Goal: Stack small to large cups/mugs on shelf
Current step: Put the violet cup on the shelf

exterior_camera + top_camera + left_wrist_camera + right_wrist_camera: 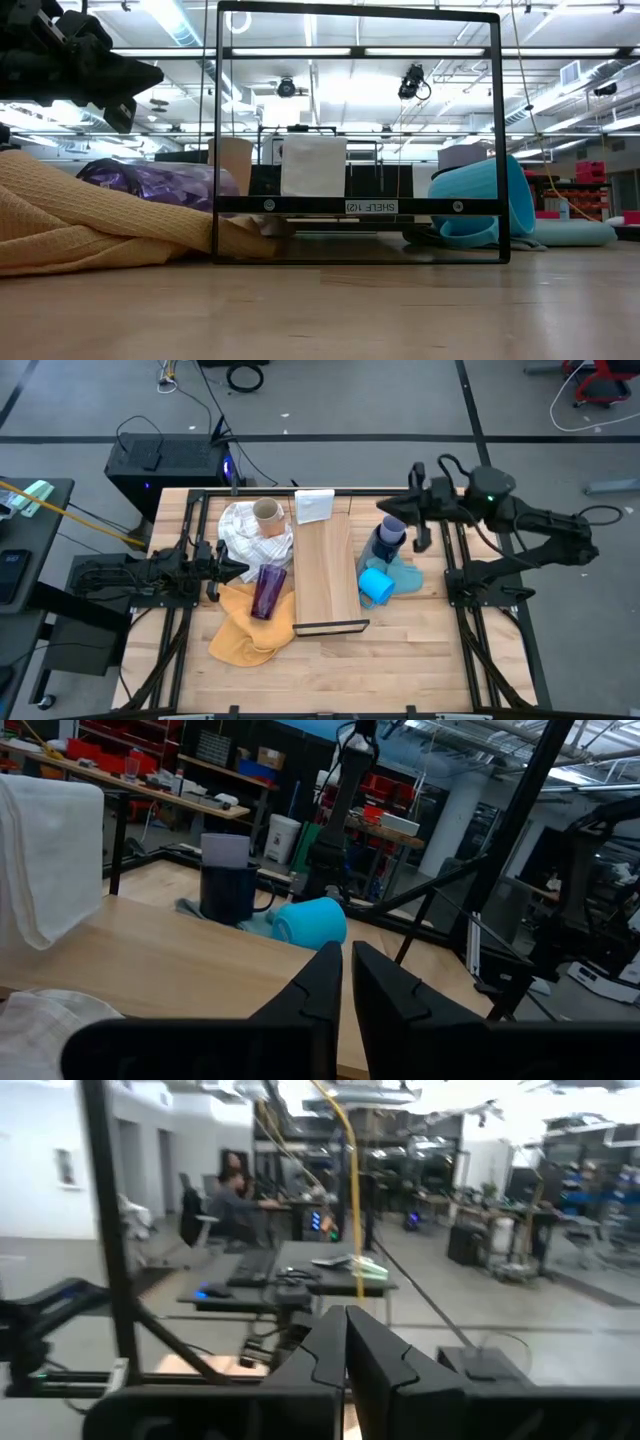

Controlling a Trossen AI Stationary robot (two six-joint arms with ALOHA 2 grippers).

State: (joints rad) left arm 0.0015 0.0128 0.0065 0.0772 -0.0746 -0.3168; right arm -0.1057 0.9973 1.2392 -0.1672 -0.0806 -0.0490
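Both your grippers are empty, fingers closed
Your left gripper (222, 560) hangs beside the purple tumbler (269, 590); your right gripper (414, 510) near the navy mug (386, 540)

Left hand (345, 982) nearly closed, empty; right hand (345, 1342) closed, raised.

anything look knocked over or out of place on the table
Yes. The light blue mug lies on its side on the blue cloth, right of the shelf. The dark purple tumbler also lies tipped over on the yellow cloth. The shelf itself holds no cups yet.
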